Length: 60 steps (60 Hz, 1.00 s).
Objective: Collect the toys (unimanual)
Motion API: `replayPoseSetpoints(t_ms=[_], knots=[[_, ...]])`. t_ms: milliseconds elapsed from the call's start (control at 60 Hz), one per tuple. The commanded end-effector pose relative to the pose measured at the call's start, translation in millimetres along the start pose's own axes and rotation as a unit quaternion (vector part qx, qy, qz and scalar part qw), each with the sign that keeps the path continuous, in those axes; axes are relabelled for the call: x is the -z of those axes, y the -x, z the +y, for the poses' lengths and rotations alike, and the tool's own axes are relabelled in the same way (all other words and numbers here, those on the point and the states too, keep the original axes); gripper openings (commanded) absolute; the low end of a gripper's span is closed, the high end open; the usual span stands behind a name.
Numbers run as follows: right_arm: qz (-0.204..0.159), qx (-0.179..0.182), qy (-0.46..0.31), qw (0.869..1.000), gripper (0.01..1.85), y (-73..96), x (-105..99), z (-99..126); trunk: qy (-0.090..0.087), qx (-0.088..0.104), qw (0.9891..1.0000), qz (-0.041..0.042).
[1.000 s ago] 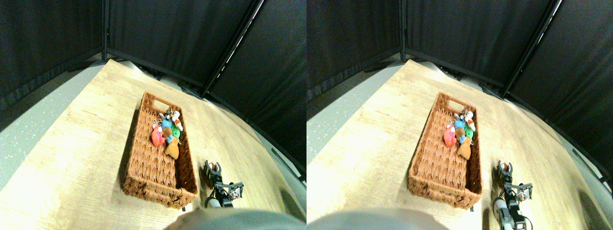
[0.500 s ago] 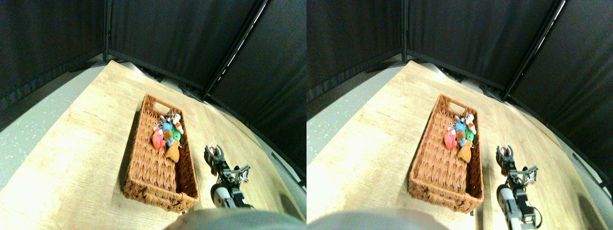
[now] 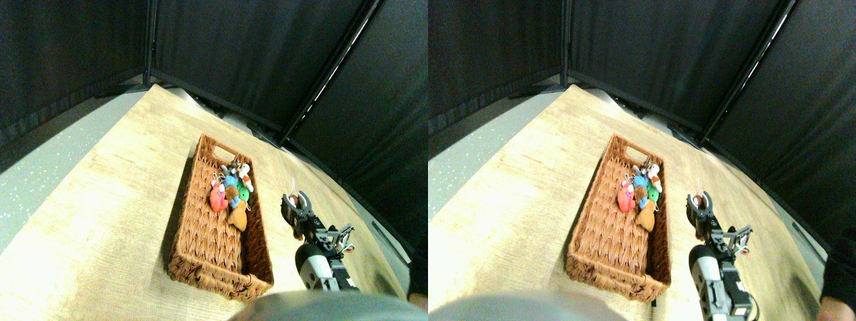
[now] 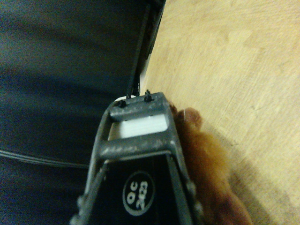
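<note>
Brown toy (image 4: 206, 173) beside claw (image 4: 140, 110), wrist-only

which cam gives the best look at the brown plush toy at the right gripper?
Wrist view: the brown plush toy shows up close beside the dark jaw, with its fuzzy fur plain to see. In the stereo pair view it is only a small brownish speck at the right gripper, right of the wicker basket, with a white loop cord above.

the wicker basket (image 3: 200, 231) lay lengthwise on the wooden table (image 3: 100, 221). the plush toys (image 3: 231, 194) sat clustered in its far half, against the right wall. right of the basket, apart from it, the right gripper (image 3: 296, 202) held another plush toy (image 4: 211, 173) above the table.
</note>
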State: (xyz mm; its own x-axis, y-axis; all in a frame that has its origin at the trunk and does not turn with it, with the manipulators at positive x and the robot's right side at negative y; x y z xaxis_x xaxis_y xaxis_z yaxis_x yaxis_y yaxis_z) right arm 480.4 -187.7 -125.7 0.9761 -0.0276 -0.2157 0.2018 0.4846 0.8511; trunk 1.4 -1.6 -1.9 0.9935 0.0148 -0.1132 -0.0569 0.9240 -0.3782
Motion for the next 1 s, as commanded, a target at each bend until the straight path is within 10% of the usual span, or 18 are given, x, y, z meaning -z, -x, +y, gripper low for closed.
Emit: replayPoseSetpoints(t_ms=[17, 1000], knots=[[0.002, -0.026, -0.019, 0.999, 0.06, 0.5, 3, 9, 0.014, -0.002, 0.9999, -0.0072], [0.112, 0.001, -0.09, 0.99, 0.06, -15.8, 83, 27, 0.076, -0.047, 0.9958, -0.0205]])
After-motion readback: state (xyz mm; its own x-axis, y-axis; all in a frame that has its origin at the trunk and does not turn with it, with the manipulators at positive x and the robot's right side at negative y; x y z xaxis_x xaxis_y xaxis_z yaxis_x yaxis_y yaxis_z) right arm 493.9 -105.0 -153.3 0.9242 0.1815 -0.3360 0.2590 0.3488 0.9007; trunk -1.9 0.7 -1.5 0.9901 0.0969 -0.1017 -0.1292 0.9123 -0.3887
